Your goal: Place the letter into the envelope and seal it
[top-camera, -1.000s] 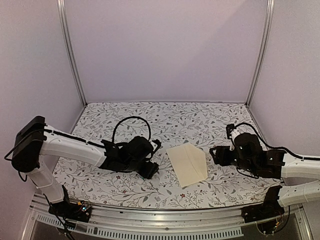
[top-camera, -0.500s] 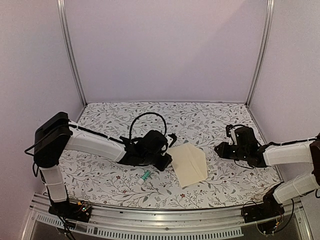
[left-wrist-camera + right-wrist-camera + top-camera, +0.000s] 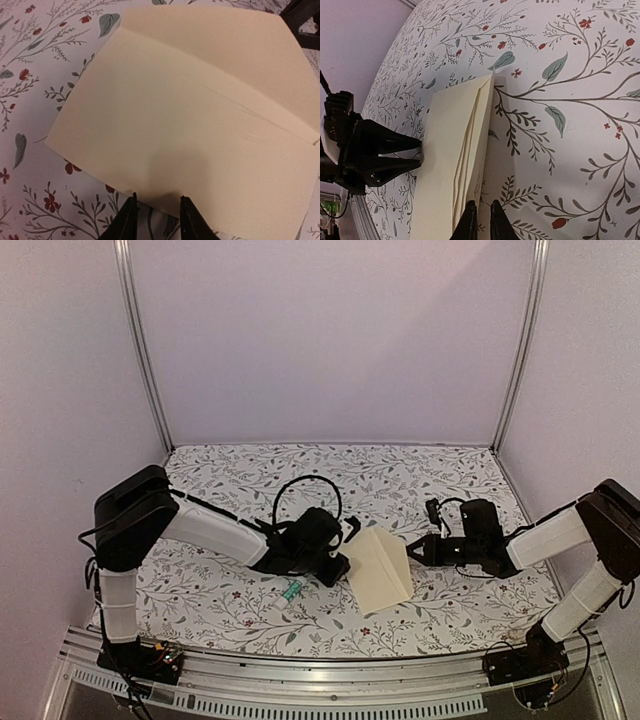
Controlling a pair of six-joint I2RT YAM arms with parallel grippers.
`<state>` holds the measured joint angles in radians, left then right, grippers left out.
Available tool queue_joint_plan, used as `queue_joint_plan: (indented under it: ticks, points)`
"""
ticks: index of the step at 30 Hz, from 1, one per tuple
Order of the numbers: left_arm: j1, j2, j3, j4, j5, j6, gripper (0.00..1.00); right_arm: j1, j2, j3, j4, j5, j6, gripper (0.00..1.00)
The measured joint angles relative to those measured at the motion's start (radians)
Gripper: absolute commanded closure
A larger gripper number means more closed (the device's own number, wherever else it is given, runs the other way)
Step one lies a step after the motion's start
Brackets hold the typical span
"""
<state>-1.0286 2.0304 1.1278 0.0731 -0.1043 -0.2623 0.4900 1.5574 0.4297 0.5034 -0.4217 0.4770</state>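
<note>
The cream envelope (image 3: 375, 572) lies on the floral cloth between both arms, its flap (image 3: 225, 45) folded open and slightly raised. My left gripper (image 3: 343, 565) stands at its left edge. In the left wrist view the left gripper (image 3: 157, 201) is open a little, tips at the envelope (image 3: 190, 125) border with nothing between them. My right gripper (image 3: 411, 552) is at the opposite edge. In the right wrist view the right gripper (image 3: 482, 206) is nearly closed beside the envelope (image 3: 450, 150), where layered paper edges show. The letter itself is not visible. The left gripper (image 3: 420, 152) shows across the envelope.
A small teal and white object (image 3: 291, 590) lies on the cloth near the left arm, in front of its wrist. Metal posts (image 3: 140, 350) and pale walls close in the table (image 3: 230, 620) on three sides.
Both arms have moved inward to the envelope's two edges and both grippers have narrowed. The small teal object came into view where the left gripper was.
</note>
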Motion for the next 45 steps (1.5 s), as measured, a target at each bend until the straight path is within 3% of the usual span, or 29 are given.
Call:
queue_joint_plan:
  ticks: [8,45]
  points:
    - [0.002,0.006,-0.007,0.045,0.021,0.006,0.71,0.039,0.017,0.000,0.051,-0.090,-0.003,0.87]
    - [0.016,0.019,-0.021,0.110,0.076,0.009,0.81,0.170,0.268,0.123,0.105,-0.112,-0.003,0.87]
